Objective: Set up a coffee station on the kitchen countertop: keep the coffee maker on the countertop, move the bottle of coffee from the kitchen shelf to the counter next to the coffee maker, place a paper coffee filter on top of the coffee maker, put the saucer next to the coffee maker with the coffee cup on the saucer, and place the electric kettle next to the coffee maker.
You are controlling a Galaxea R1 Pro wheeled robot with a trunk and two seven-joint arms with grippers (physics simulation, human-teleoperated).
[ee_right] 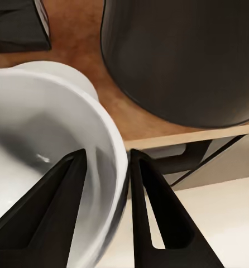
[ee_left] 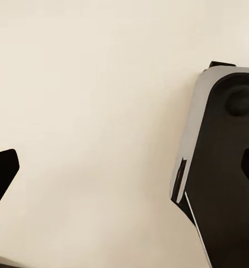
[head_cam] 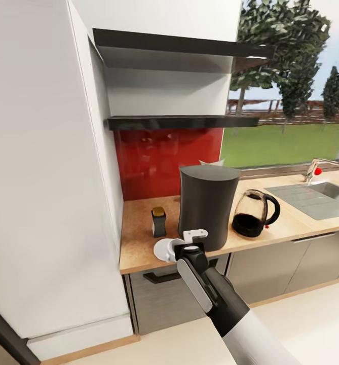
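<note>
Pinched by its rim between the right gripper's (ee_right: 108, 184) jaws, the coffee cup (ee_right: 52, 167) hangs over the saucer (head_cam: 165, 249) at the counter (head_cam: 139, 238) edge beside the coffee maker (head_cam: 208, 205), so a skewed release could tip it floorward.

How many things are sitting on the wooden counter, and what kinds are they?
Coffee maker: 1
Bottle of coffee: 1
Electric kettle: 1
Saucer: 1
Coffee cup, rim between the right gripper jaws: 1
Total: 5
</note>
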